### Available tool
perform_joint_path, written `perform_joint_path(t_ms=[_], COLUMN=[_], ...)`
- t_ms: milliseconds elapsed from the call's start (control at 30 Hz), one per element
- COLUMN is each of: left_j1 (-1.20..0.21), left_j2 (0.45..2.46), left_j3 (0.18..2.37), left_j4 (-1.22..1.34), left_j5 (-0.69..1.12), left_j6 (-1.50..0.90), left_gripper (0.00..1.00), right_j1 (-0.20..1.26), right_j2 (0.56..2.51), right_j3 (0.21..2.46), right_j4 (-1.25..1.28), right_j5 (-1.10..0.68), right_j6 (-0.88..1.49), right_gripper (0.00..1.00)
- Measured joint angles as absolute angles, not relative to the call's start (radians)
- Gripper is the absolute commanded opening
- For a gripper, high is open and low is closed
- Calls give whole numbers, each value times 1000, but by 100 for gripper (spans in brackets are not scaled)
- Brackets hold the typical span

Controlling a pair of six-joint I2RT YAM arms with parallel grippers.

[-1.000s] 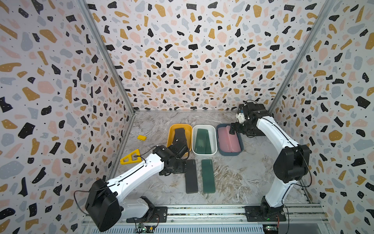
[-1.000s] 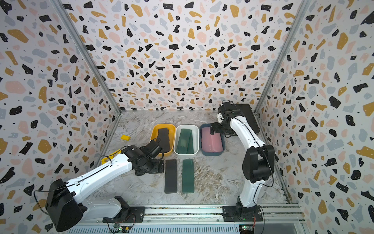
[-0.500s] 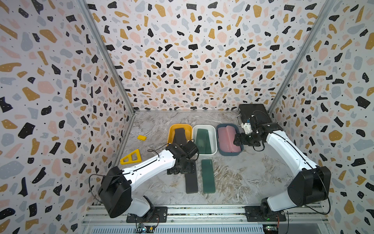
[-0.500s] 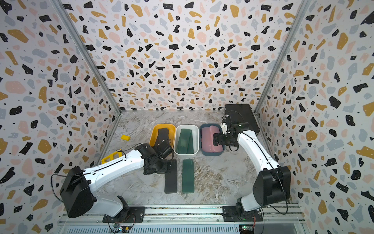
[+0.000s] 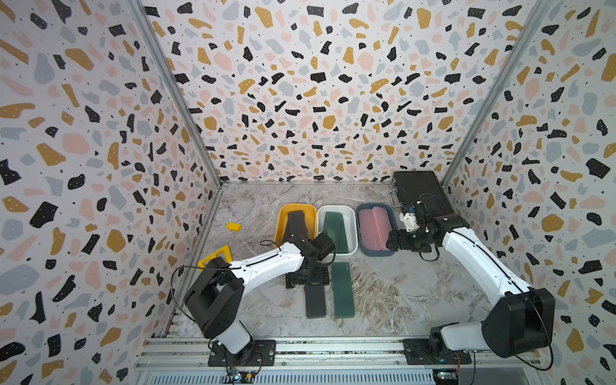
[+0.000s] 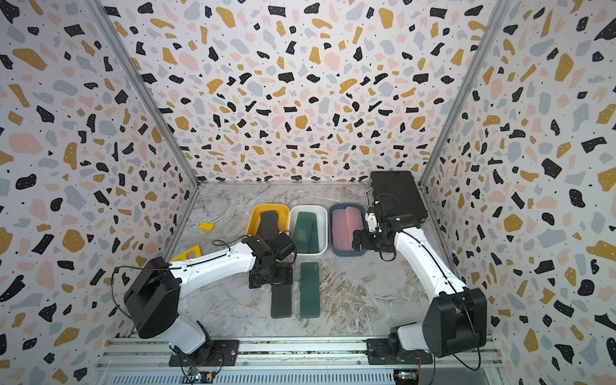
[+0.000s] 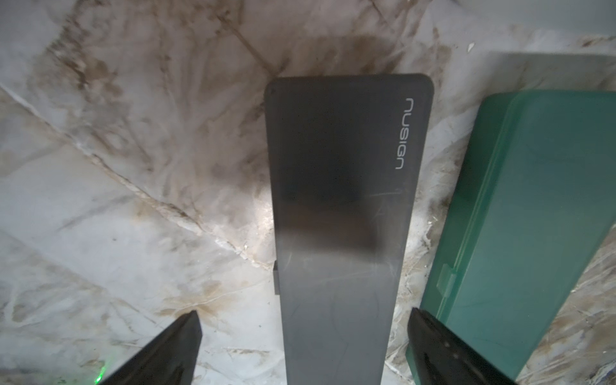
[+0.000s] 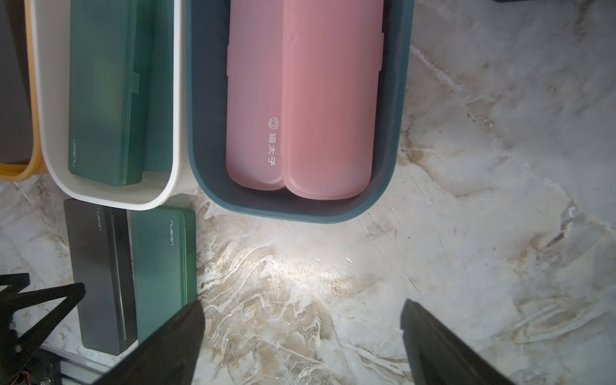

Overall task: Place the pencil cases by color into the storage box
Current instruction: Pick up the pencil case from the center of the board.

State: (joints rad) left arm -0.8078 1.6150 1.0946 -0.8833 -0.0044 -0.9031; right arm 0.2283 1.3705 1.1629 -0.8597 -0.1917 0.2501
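On the marbled bench (image 5: 400,300), a flat matte black pencil case (image 5: 315,301) with rounded corners lies just beside a dark green pencil case (image 5: 343,290); the left claw (image 7: 304,313), spread wide, straddles the black one. Beyond stand smooth tubs — yellow tub (image 5: 280,216) holding black cases (image 5: 296,223), white tub (image 5: 354,226) green cases (image 5: 335,226), blue-grey tub (image 5: 376,253) pink cases (image 5: 375,226) — the right claw (image 8: 302,302) spread, empty, nearby.

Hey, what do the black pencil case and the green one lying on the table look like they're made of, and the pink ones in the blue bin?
Black flat rectangular pencil case: likely hard plastic, possibly metal; opaque, matte, faintly scuffed, with a printed logo.
Dark green flat pencil case: frosted, translucent plastic, with a moulded clasp tab and lid seam.
Pink flat pencil cases in the dark blue bin: frosted, slightly translucent plastic with moulded side tabs.
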Motion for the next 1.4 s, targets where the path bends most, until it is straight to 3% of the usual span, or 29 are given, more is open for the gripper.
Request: perform_joint_path(t_ms=[833,1400], left_j1=[-810,-810], left_j2=[1759,1766], left_j3=[1125,1104], left_j4=[-817,-794], left_j5=[52,55], left_j6=[-906,-913], left_gripper=[98,73], right_j1=[228,228], right_j2=[1346,1342], right_j3=[1113,1113], right_j4=[-840,-837], right_j5=[-197,-198], right_j6=[266,268], right_gripper=[97,97])
